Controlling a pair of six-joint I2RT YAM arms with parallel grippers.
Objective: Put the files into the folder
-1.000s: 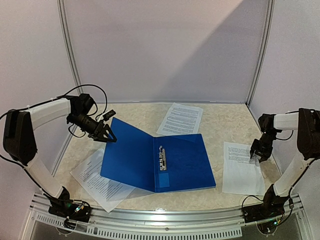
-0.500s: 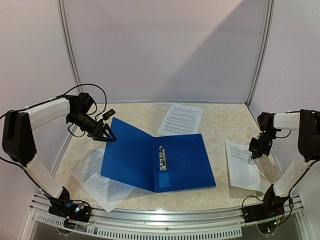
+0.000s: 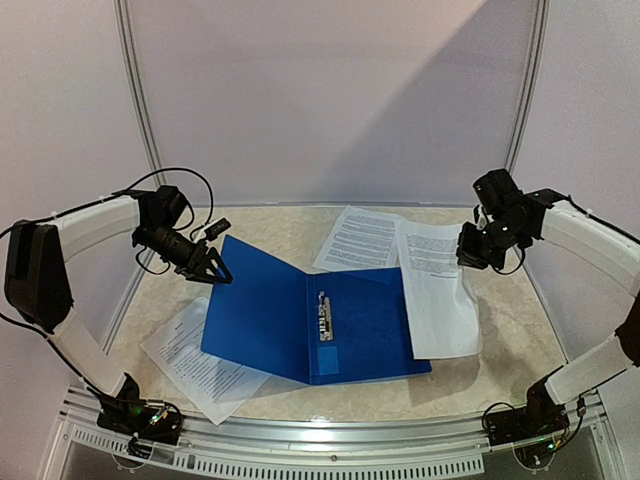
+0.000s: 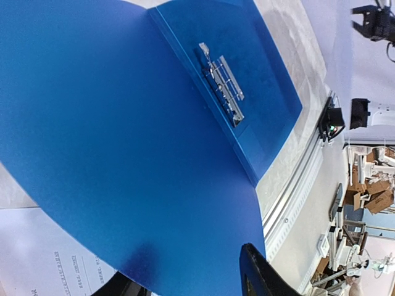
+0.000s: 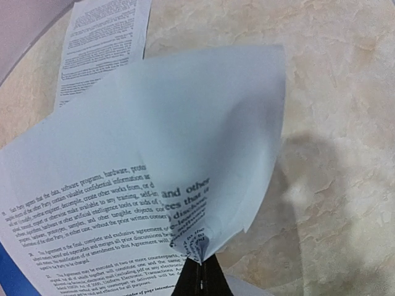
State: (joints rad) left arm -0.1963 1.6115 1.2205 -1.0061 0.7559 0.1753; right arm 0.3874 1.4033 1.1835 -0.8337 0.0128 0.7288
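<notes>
The blue folder (image 3: 360, 330) lies open mid-table, its metal clip (image 3: 324, 318) along the spine. The left cover is tilted up at its far left corner, where my left gripper (image 3: 222, 272) stands open with its fingers apart against the cover (image 4: 123, 123). My right gripper (image 3: 470, 250) is shut on the right edge of one printed sheet (image 3: 435, 295), which hangs curled and drapes over the folder's right edge; the pinch shows in the right wrist view (image 5: 199, 262). A second file (image 3: 360, 238) lies behind the folder. A third file (image 3: 195, 355) lies partly under its left front.
A metal rail (image 3: 330, 432) runs along the near table edge between the two arm bases. Pale booth walls with upright posts (image 3: 140, 100) close in the back and both sides. The marbled tabletop (image 3: 500, 330) shows to the right of the folder.
My right gripper shut on the sheet at the right edge, lifted it, and carried it up and left so that it overlaps the folder. The left arm has stayed put.
</notes>
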